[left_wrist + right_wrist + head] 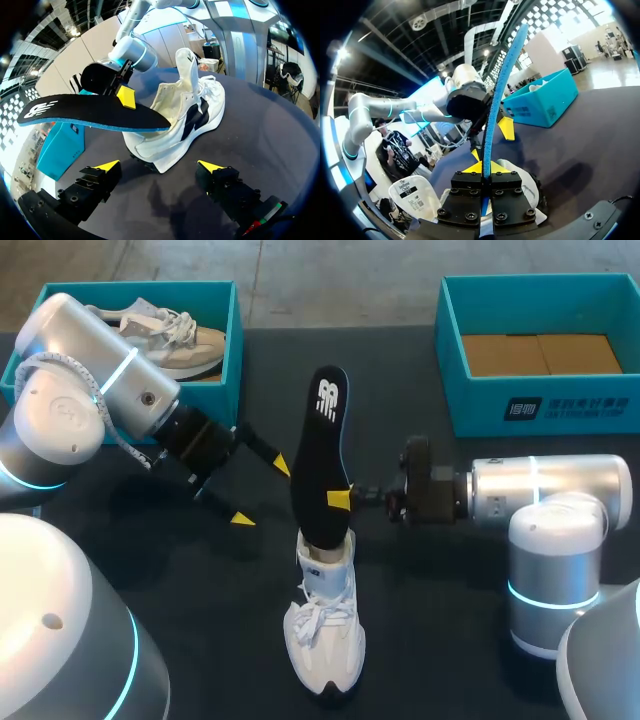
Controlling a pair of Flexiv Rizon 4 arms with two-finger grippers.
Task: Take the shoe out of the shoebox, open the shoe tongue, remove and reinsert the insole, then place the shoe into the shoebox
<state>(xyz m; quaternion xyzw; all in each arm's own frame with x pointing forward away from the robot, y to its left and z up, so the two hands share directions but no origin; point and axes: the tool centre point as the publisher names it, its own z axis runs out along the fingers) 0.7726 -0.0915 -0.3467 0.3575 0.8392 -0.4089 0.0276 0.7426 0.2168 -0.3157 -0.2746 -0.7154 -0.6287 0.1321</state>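
Insole (320, 455) is pinched in the right gripper (340, 500), its end just over the shoe (325, 635) standing on the table (440, 640) — tongue open; left gripper (262, 490) gapes, empty. Left, I judge: seating insole, boxing shoe.

Bright, even light from above casts soft shadows on the dark table (450, 640).

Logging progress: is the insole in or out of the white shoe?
Out: the right gripper holds the insole, one end just over the shoe.
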